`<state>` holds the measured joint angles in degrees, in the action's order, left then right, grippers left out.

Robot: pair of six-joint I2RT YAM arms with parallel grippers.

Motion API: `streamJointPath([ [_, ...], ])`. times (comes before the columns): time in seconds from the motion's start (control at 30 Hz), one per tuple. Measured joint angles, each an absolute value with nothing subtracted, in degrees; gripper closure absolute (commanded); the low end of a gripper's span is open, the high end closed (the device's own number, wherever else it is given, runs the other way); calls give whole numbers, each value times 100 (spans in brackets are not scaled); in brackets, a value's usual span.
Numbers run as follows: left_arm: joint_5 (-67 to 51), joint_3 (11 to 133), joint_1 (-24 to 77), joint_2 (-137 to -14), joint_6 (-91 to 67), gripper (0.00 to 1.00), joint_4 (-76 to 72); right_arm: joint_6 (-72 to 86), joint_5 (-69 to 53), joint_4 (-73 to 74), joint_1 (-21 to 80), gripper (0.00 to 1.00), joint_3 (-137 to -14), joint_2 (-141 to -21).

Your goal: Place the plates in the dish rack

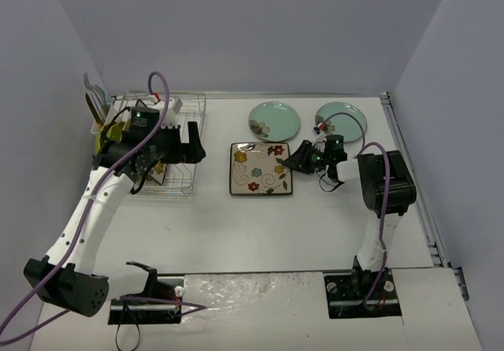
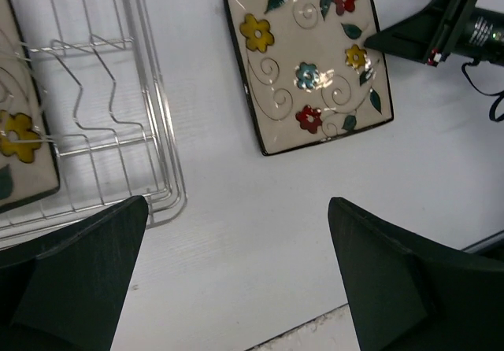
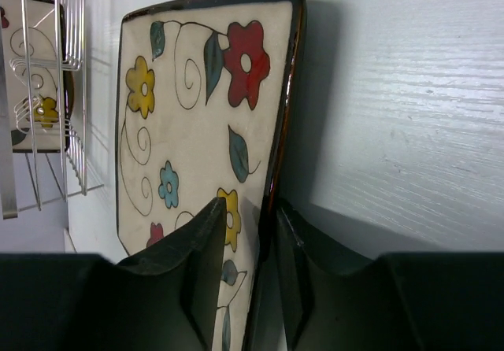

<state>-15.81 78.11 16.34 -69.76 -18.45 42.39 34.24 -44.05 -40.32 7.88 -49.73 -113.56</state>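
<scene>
- The right hand (image 3: pixel 248 241) holds its fingers narrowly apart astride the near rim of the square plate (image 3: pixel 189 131) on the surface (image 3: pixel 409 115); whether they press it we cannot tell.
- So thin a rim grip looks risky to us: lifted, the plate could pivot or slip.
- The left hand (image 2: pixel 236 205), spread wide and empty, hangs just right of the rack (image 2: pixel 150 131); a carried plate could clip it.
- The left arm (image 1: pixel 102 193) hides much of the rack.
</scene>
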Motion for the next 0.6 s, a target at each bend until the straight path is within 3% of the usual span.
streamJointPath([
  [0.1, -1584, 7641, 1920, -6983, -2052, 3, 4185, 3486, -4376, -4046, 788, 96, -4933, -11382],
  [0.17, -1578, 7553, 2135, -6990, -2239, 3, 4085, 3568, -4350, -4014, 789, 100, -4907, -11374],
  [0.6, -1570, 6355, 3263, -7250, -4082, 3, 2958, 4341, -4126, -3242, 836, 100, -4273, -10474],
])
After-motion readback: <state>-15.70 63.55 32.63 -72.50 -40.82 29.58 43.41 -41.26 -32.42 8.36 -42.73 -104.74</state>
